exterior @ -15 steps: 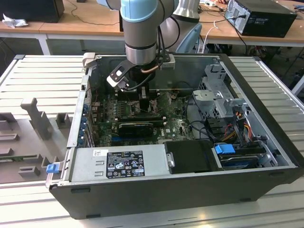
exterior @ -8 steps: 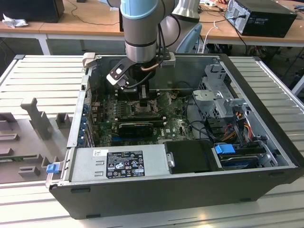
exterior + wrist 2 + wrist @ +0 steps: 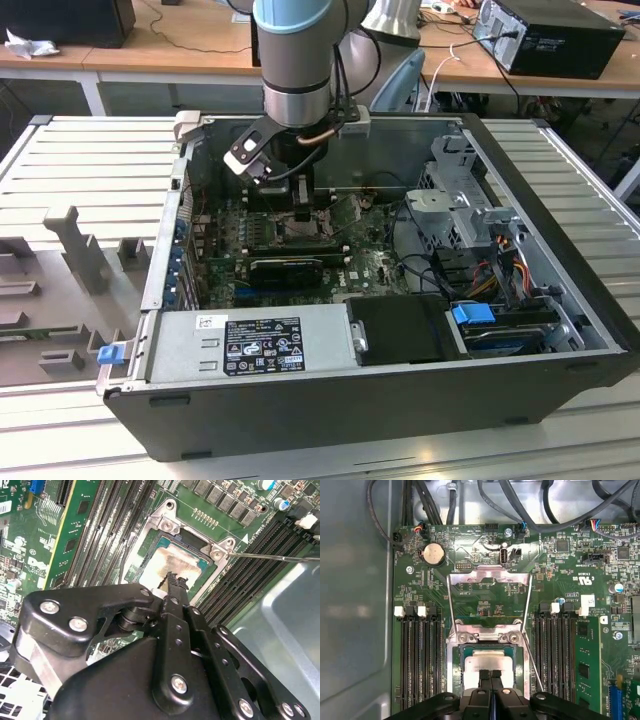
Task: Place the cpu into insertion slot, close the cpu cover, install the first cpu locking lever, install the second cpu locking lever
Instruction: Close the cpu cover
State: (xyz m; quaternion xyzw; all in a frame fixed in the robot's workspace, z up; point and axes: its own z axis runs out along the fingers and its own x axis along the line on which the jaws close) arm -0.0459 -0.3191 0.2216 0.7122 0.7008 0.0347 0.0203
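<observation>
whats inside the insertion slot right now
The cpu lies in the insertion slot, silver top up. The shut gripper hangs over it and hides part of it; nothing under the chip can be seen.

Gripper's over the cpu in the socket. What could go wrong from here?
1. The gripper, fingers shut, sits right over the cpu; pressing off-centre could tilt or scratch it.
2. The thin locking lever runs close beside the gripper and could snag on it.
</observation>
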